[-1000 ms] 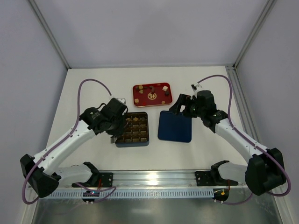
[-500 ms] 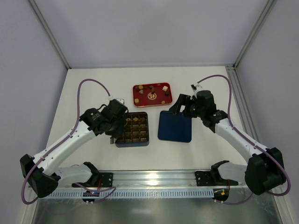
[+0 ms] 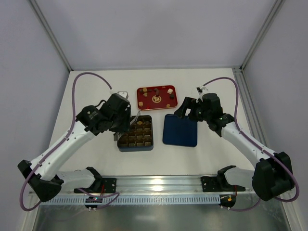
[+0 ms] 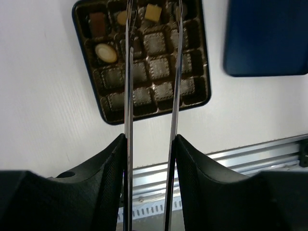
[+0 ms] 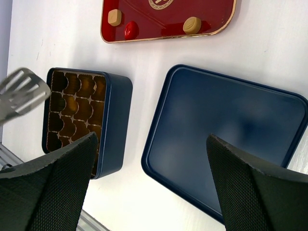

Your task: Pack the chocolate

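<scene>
Now the left hand [image 4: 151, 29], parted and gripping nothing, hovers over the box [image 4: 204, 62] at frame top, where four chocolates [image 4: 105, 53] sit, presumably for dropping one, while the right hand [image 5: 144, 159] waits wide open.

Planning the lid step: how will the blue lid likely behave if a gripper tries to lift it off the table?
The blue lid lies flat on the table with only a low raised rim, so a top-down pinch probably finds little to hold. Its smooth, slightly glossy surface may slip. It looks thin yet stiff, likely light, and apt to slide if pushed.
</scene>
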You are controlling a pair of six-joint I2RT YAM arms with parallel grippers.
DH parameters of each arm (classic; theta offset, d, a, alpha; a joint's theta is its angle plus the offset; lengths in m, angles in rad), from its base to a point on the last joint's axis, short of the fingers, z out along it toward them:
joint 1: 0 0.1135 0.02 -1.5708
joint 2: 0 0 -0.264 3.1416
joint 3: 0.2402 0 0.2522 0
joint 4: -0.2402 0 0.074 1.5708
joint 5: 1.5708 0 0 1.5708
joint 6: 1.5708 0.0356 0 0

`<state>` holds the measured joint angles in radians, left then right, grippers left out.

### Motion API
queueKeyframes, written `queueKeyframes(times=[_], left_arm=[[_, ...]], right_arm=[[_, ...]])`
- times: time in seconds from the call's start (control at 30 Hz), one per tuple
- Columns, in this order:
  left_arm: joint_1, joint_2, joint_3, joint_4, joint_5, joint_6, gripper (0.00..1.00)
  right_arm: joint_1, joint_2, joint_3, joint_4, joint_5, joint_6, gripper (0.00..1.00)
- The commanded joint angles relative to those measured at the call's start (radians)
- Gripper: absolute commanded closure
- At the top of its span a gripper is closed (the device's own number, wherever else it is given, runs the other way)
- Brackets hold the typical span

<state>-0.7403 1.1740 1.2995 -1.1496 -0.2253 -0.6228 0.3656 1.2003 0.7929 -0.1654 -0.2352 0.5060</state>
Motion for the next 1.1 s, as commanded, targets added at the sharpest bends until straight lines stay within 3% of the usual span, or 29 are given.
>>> queueKeyframes(times=[0.0,0.33,0.5,0.67,1.07], left_arm=[[-0.005,0.065,0.112,0.068,0.007,0.02,0.57],[0.001,0.482,0.443,0.243,-0.088,0.129,0.57],[0.021,0.744,0.694,0.203,-0.123,0.178,0.58],[0.032,0.889,0.863,0.165,-0.149,0.198,0.59],[0.048,1.003,0.882,0.166,-0.157,0.21,0.59]], right_arm=[[0.004,0.004,0.034,0.026,0.005,-0.009,0.06],[0.004,-0.033,0.055,-0.023,0.008,-0.021,0.06],[0.004,-0.071,0.052,-0.046,0.011,-0.026,0.07],[0.004,-0.097,0.048,-0.063,0.022,-0.034,0.06],[0.004,-0.117,0.037,-0.075,0.017,-0.041,0.06]])
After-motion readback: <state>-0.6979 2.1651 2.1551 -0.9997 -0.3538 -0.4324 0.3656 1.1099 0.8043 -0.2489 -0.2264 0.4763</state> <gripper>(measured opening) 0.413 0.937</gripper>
